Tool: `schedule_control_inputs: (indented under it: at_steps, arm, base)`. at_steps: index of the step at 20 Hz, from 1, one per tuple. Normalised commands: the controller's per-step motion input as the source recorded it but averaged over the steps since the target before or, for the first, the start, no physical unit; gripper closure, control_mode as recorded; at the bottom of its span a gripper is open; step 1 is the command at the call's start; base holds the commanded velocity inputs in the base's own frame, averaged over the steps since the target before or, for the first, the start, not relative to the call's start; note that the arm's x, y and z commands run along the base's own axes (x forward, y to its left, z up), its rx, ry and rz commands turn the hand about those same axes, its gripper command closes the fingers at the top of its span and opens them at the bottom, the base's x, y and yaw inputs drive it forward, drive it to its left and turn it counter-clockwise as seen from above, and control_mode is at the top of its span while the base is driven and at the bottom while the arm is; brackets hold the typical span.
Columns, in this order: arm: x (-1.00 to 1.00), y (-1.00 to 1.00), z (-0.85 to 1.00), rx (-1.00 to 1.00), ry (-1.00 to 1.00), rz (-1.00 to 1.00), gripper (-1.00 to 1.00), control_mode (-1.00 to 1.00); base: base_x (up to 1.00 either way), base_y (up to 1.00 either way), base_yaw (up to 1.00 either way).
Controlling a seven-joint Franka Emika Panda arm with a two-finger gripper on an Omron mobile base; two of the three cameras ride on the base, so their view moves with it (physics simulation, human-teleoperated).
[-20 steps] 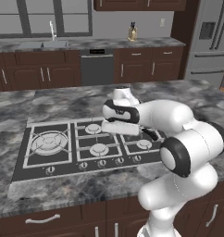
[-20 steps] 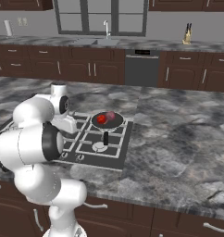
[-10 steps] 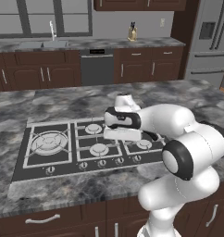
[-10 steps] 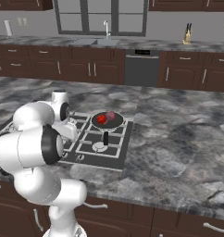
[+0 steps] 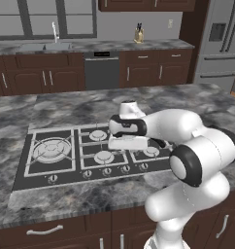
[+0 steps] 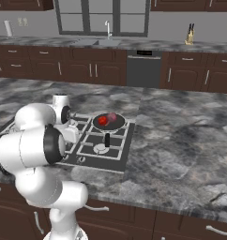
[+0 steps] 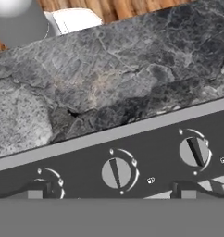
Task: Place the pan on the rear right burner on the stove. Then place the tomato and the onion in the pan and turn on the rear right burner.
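Observation:
The pan [image 6: 109, 123] rests on the stove [image 6: 116, 158] at its rear right corner, covering the rear right burner, with its black handle [image 6: 107, 139] pointing to the front. Inside it lie the bright red tomato [image 6: 102, 120] and the maroon-pink onion [image 6: 112, 116], side by side. My gripper [image 7: 110, 191] is open and empty, and its dark fingertips [image 7: 36, 191] stand wide apart just above the row of knobs. One knob [image 7: 117, 172] sits between the fingers and another knob [image 7: 194, 151] is off to the right. In the left base view the white hand [image 5: 127, 142] hovers low over the stove [image 5: 22, 168].
The large multi-ring burner [image 5: 51, 149] is at the stove's left end. The knob row [image 5: 107, 171] runs along the stove's front edge. Grey marble counter [image 6: 181, 140] surrounds the stove. A sink [image 5: 41, 46] and a knife block [image 5: 138, 35] stand on the far counter.
The hand has come down slightly over the stove. The pan, tomato and onion have not moved.

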Motion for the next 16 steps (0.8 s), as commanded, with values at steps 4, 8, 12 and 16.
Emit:
schedule_control_inputs:
  at_steps: [4,8,12,16]
  arm:
    - [0.00,0.00,-0.07,0.00,0.00,0.11,-1.00,-1.00]
    - [0.00,0.00,-0.30,0.00,0.00,0.06,-1.00,-1.00]
    - [0.07,0.00,-0.32,0.00,0.00,0.04,-1.00,-1.00]
    - [0.17,0.00,-0.07,0.00,0.00,0.01,-1.00,-1.00]
  base:
    - [0.00,0.00,0.00]
    - [0.00,0.00,0.00]
    - [0.00,0.00,0.00]
    - [0.00,0.00,0.00]
